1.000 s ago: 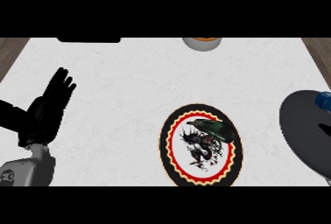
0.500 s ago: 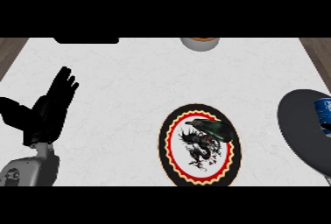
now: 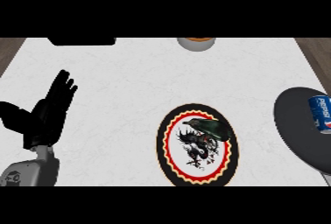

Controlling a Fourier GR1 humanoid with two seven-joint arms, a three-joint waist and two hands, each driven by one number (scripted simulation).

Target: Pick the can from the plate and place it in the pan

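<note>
The can (image 3: 321, 113) lies inside the pan (image 3: 294, 127) at the worktop's (image 3: 142, 83) right edge. The left hand (image 3: 47, 116) rests open near the left edge, and the plate (image 3: 197, 145) sits near the front edge.

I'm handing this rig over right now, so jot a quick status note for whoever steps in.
Left hand: open, fingers up, resting at the view's left, holding nothing.
Right hand: not in view.
Blue Pepsi can: lying in the dark pan at the right edge.
Dragon-pattern plate: centre of the counter, no can on it.
Done: can is off the plate and in the pan.
Left: nothing visible.
</note>
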